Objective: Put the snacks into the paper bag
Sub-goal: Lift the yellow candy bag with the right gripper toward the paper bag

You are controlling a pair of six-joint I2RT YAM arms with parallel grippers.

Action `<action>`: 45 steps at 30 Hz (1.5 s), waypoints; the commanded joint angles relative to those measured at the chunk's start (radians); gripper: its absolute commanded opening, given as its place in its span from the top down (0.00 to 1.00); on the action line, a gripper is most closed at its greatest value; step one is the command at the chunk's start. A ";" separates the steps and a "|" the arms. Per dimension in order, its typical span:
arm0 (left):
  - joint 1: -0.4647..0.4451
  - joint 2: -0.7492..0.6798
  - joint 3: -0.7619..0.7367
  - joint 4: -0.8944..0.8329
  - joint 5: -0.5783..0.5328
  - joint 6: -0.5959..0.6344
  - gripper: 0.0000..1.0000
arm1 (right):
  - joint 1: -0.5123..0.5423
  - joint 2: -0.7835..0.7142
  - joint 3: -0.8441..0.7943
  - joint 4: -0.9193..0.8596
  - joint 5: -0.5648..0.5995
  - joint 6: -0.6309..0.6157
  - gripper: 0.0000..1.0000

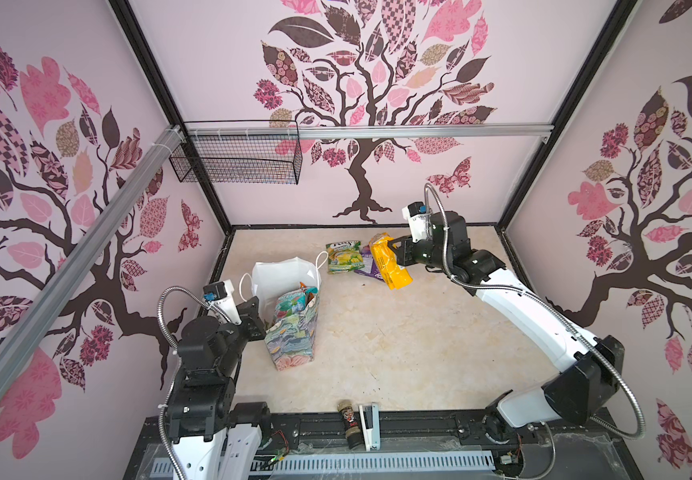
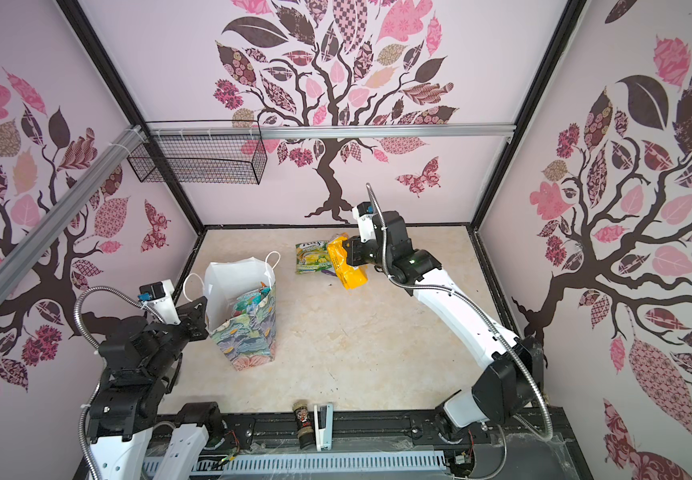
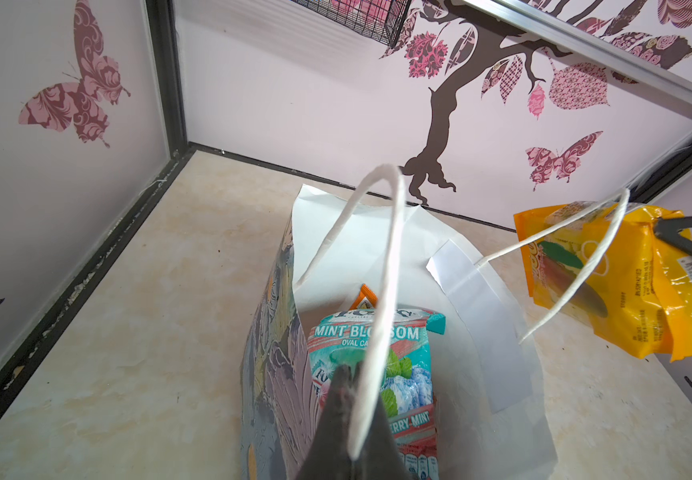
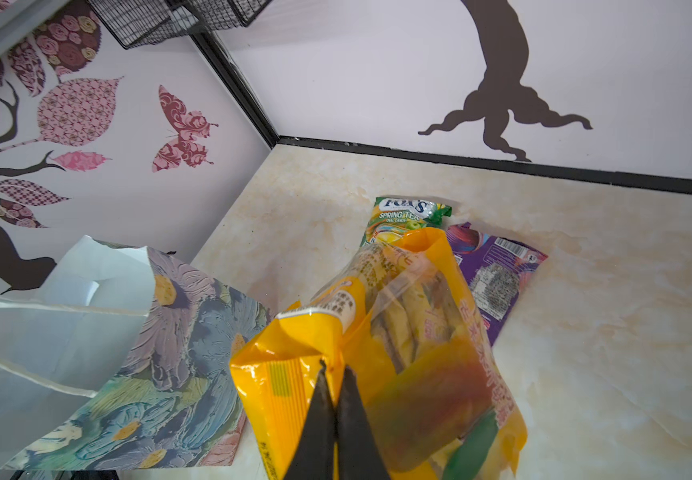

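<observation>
A: The right hand is seen pinched shut, but on what?

B: A yellow packet is gripped by its edge and hung clear of the tabletop. In both top views it is found at about two o'clock from the paper bag.

A: And what is laid on the tabletop there?

B: A green FOX'S Spring Tea packet and a purple packet are laid flat, touching each other, just beyond the held one. In a top view the purple one is partly covered by it.

A: How is the left hand set?

B: It is closed on the bag's nine o'clock rim, with a white cord handle run down between its fingers. The bag is stood upright, its mouth open.

A: What is seen inside?

B: A teal Mint Blossom packet is stood on end, and the corner of an orange packet is shown behind it.
</observation>
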 commanded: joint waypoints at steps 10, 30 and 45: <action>0.004 -0.009 -0.008 0.024 -0.006 0.007 1.00 | 0.075 0.003 0.291 0.040 -0.028 0.017 1.00; 0.004 -0.014 -0.008 0.023 -0.008 0.008 1.00 | 0.292 0.284 0.815 -0.110 -0.028 -0.035 1.00; 0.006 -0.015 -0.008 0.024 -0.006 0.008 1.00 | 0.402 0.390 1.002 -0.144 -0.067 -0.052 1.00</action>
